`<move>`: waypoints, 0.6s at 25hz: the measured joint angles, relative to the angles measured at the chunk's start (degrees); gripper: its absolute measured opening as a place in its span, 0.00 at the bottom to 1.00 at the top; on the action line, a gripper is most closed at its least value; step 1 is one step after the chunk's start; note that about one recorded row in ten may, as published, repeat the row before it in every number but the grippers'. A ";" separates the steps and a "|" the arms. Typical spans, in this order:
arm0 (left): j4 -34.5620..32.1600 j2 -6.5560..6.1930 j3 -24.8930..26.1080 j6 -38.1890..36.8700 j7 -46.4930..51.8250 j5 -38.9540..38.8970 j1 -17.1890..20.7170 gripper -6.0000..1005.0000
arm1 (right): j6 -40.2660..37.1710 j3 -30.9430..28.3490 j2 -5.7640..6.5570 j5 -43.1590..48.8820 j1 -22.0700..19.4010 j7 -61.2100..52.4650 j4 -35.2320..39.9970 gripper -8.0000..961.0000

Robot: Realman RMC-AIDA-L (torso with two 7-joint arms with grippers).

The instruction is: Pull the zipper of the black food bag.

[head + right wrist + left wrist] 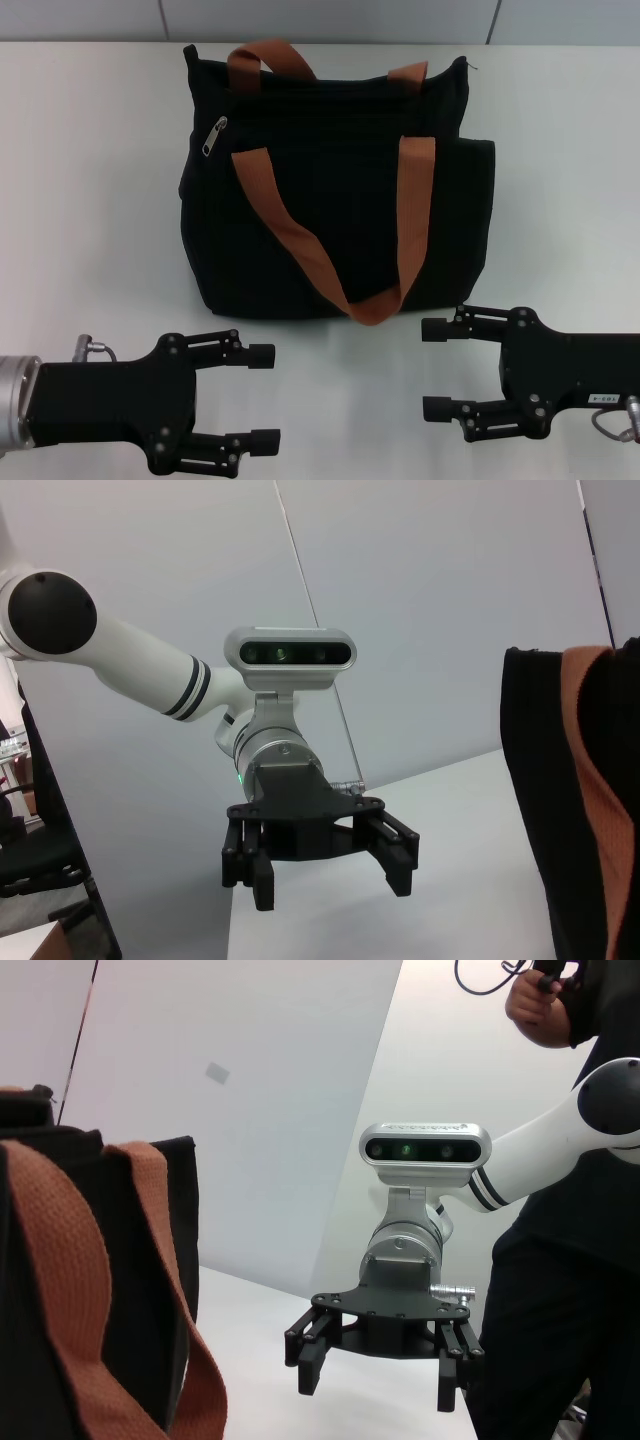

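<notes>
Bag first: one large boxy black fabric food bag [335, 190] lies on the white table [90, 220], its top edge on the side away from me, its bottom edge nearest my two grippers. I take this bag as my landmark. Two orange-brown webbing handles [330, 265] belong to it: one droops in a long loop down the front panel, the other arches over the top edge. One small silvery metal zipper pull [215, 137] shows near the bag's upper left corner, lying on the black zip line just below the top edge.

My left gripper [264, 396] hangs below the bag's bottom left corner, apart from the fabric, fingers spread and holding nothing. My right gripper [434, 369] sits below the bag's bottom right corner, just beside the low end of the drooping handle, also spread wide and empty.

As I judge it, the task has not begun: neither gripper touches the bag, and the pull is untouched at the left end of its line. Everything is left: reaching up past the front panel, pinching that tab, and drawing it along the zip line.
</notes>
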State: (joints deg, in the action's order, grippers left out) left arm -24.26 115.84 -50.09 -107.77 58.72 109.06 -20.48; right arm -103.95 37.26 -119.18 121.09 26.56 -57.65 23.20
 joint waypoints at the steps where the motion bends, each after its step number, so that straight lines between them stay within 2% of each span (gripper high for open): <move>1: 0.00 0.00 0.02 -0.02 0.00 -0.06 0.02 0.82 | 0.00 0.00 0.00 0.00 0.00 0.00 0.00 0.84; 5: 0.00 0.43 2.97 -0.86 -0.03 -0.44 -0.12 0.82 | 0.26 0.00 0.00 -0.05 0.09 -0.28 0.00 0.84; 10: 0.38 1.86 13.59 -5.68 -2.69 -0.93 -1.35 0.82 | 0.67 -0.44 0.00 -0.23 0.08 -0.63 0.00 0.84; 13: 1.30 2.44 18.14 -7.33 -3.97 -5.11 -1.44 0.82 | 1.17 -0.49 0.00 -0.24 0.07 -0.67 0.00 0.84; 15: 3.21 2.41 19.11 -7.39 -4.84 -12.31 -0.88 0.81 | 1.77 -0.52 0.00 -0.24 0.07 -0.69 0.00 0.84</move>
State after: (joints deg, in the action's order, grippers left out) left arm -21.05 118.25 -30.98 -115.16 53.88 96.75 -21.37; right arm -102.17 36.75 -119.18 120.84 26.63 -58.34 23.20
